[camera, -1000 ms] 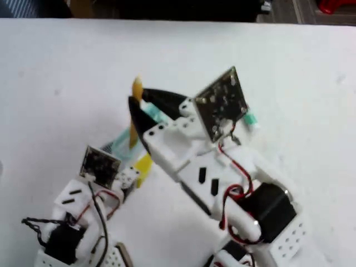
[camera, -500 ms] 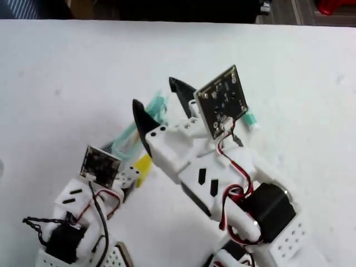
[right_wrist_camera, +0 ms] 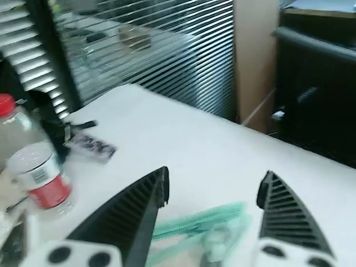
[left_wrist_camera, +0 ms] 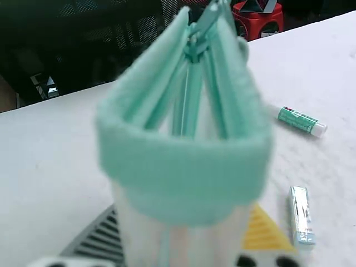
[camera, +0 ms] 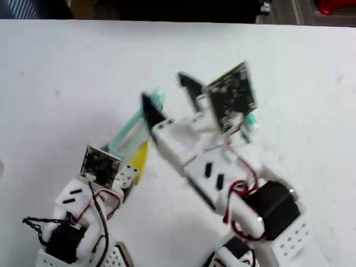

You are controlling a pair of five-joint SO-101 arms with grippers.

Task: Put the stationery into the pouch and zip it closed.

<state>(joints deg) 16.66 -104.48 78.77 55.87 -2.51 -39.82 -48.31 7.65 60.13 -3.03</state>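
Overhead, 2 wrist views share pouch [left_wrist_camera: 183,161].

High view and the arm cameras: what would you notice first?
The mint-green pouch catches your eye first, close up in the left wrist view, clamped in the left gripper. In the high view the right gripper hangs wide open over the pouch's far end. A glue stick and a small wrapped bar lie on the white table beside it.

Bright, even light; faint shadows.
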